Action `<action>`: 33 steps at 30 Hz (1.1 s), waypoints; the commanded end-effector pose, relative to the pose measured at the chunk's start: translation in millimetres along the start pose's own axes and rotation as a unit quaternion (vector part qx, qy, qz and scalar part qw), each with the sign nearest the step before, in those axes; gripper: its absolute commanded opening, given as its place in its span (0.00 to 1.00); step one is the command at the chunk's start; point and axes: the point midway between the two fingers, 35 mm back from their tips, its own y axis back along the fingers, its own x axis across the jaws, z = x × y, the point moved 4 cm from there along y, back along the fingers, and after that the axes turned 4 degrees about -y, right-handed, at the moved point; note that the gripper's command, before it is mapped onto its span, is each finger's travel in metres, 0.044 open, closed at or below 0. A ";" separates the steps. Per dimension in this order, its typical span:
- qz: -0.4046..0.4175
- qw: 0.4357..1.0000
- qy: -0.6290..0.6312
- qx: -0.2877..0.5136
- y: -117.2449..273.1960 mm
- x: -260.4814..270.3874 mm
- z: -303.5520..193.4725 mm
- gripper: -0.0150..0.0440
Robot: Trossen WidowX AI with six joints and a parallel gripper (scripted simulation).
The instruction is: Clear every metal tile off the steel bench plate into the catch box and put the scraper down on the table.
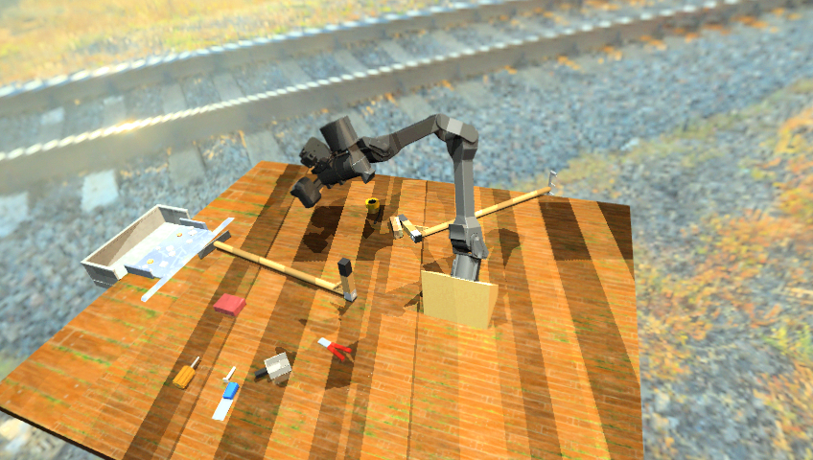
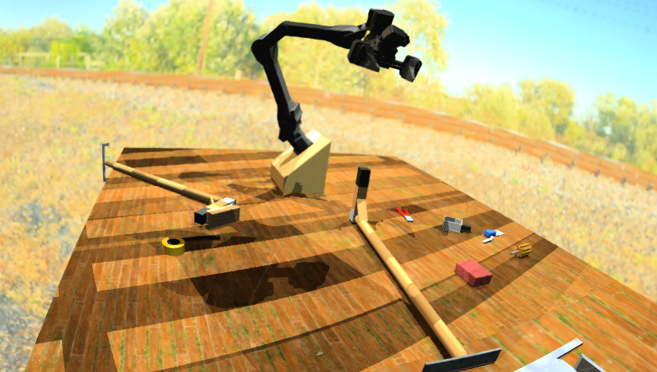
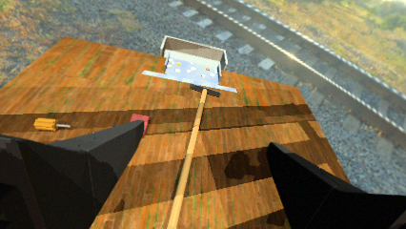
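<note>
My gripper (image 1: 337,183) (image 2: 388,64) (image 3: 207,137) is open and empty, high above the table. The long scraper (image 1: 273,265) (image 2: 400,271) (image 3: 191,154) lies below it; its wooden handle runs between the fingers in the wrist view without being held. Its upright grip (image 1: 345,279) (image 2: 362,184) stands at the end nearer the arm's base. Its dark blade (image 1: 208,249) (image 2: 466,360) (image 3: 213,93) is beside the near edge of the steel plate (image 1: 159,284) (image 3: 159,74). Several small tiles (image 1: 163,264) (image 3: 192,70) are scattered on the plate. The catch box (image 1: 122,236) (image 3: 192,47) is beyond it, its floor partly hidden.
A second long tool (image 1: 513,200) (image 2: 161,183) lies past the arm. Yellow tape (image 1: 371,208) (image 2: 173,249) is near its grip. A red block (image 1: 229,305) (image 2: 472,273) lies beside the scraper, with red pliers (image 1: 340,349), a white scoop (image 1: 278,365), a blue tool (image 1: 230,390) and an orange-handled tool (image 1: 184,377) farther out.
</note>
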 end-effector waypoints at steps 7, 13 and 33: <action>-0.004 0.999 -0.003 0.037 -38.4 2.2 4.7 1.00; -0.008 0.998 -0.003 0.062 -64.3 2.3 3.8 1.00; -0.019 0.988 -0.011 0.151 -153.0 -5.6 -14.4 1.00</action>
